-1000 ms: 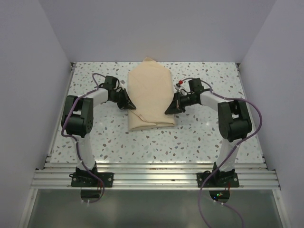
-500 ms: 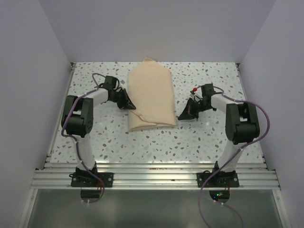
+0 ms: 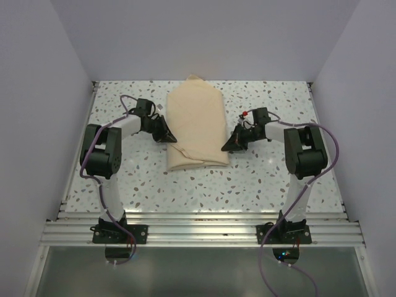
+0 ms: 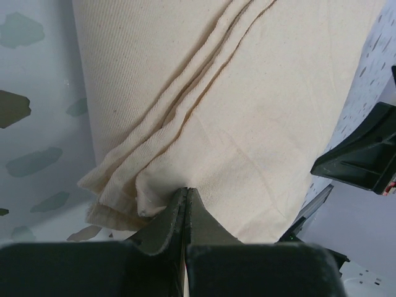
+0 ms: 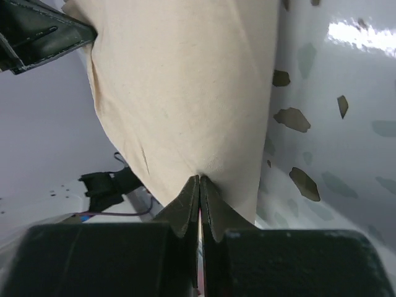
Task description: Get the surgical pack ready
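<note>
While both arms reach in from the sides, the surgical pack (image 3: 197,127) sits folded as a long tan parcel mid-way across the bench (image 3: 260,179), far half, long side running near-far. Pretty sure the left gripper (image 3: 167,133) is clamped tight, tips pushed vs the pack's left edge where the layered folds stack up. Same w/ the right gripper (image 3: 228,146), squeezed closed, tips touching the pack's right edge by the near corner. The right one has no cloth nipped; can't tell if the left does.
</note>
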Motion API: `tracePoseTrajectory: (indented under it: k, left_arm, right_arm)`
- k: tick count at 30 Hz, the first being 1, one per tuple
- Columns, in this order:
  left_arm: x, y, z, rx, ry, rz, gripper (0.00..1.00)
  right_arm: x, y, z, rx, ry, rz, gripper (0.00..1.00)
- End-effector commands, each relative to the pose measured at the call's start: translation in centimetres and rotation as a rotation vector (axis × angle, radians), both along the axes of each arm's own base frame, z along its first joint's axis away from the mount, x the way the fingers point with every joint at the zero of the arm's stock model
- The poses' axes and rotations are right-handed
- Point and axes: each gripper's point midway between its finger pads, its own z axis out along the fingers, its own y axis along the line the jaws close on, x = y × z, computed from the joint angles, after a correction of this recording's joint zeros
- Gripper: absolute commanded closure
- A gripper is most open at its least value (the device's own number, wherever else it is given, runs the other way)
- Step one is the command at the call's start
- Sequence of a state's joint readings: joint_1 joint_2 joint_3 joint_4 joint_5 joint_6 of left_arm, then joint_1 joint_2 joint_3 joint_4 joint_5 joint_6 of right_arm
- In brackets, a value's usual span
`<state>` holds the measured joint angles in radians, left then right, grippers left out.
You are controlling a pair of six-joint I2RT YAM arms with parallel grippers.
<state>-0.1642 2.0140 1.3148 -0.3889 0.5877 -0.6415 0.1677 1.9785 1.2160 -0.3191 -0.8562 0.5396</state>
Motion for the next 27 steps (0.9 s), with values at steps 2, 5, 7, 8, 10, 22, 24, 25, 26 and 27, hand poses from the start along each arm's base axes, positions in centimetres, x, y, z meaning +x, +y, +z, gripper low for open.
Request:
tracePoseTrajectory:
  k: [2,5,7,8,10,22,24,25,26,27]
  left_arm:
    - [-0.3,1.3,-0.9,0.065,0.012,-0.006,0.99]
    - [-0.3,1.3,-0.9,0.068,0.011,-0.009,0.99]
    - [-0.1,1.4,-0.3,0.075,-0.006,-0.010,0.99]
    - [0.2,1.4,0.2,0.078,-0.023,-0.014,0.99]
    - [1.1,1.5,1.3,0.081,-0.053,-0.011,0.99]
    - [8.3,-0.8,3.1,-0.069,-0.146,0.024,0.87]
    - [8.8,-0.8,1.1,-0.076,-0.119,0.031,0.87]
    - [9.0,-0.8,0.7,-0.081,-0.111,0.035,0.87]
    - [9.3,-0.7,-0.4,-0.089,-0.105,0.041,0.87]
    - [9.5,-0.5,-0.8,-0.093,-0.105,0.046,0.87]
  right_arm:
    - [-0.4,-1.0,-2.0,0.031,0.057,-0.044,1.00]
    - [0.7,-1.8,-0.4,0.011,-0.001,-0.063,1.00]
    - [1.5,-1.9,1.0,-0.001,-0.030,-0.061,1.00]
    - [2.8,-1.6,2.4,0.017,-0.069,-0.067,1.00]
    - [4.3,-1.0,3.8,0.048,-0.110,-0.078,1.00]
    - [15.3,3.2,4.0,0.193,-0.162,-0.142,1.00]
    - [16.2,3.4,1.4,0.205,-0.129,-0.163,1.00]
    - [16.4,3.5,0.5,0.213,-0.120,-0.166,1.00]
    - [16.9,3.5,0.3,0.226,-0.116,-0.178,1.00]
    - [17.3,3.6,-1.3,0.229,-0.112,-0.184,1.00]
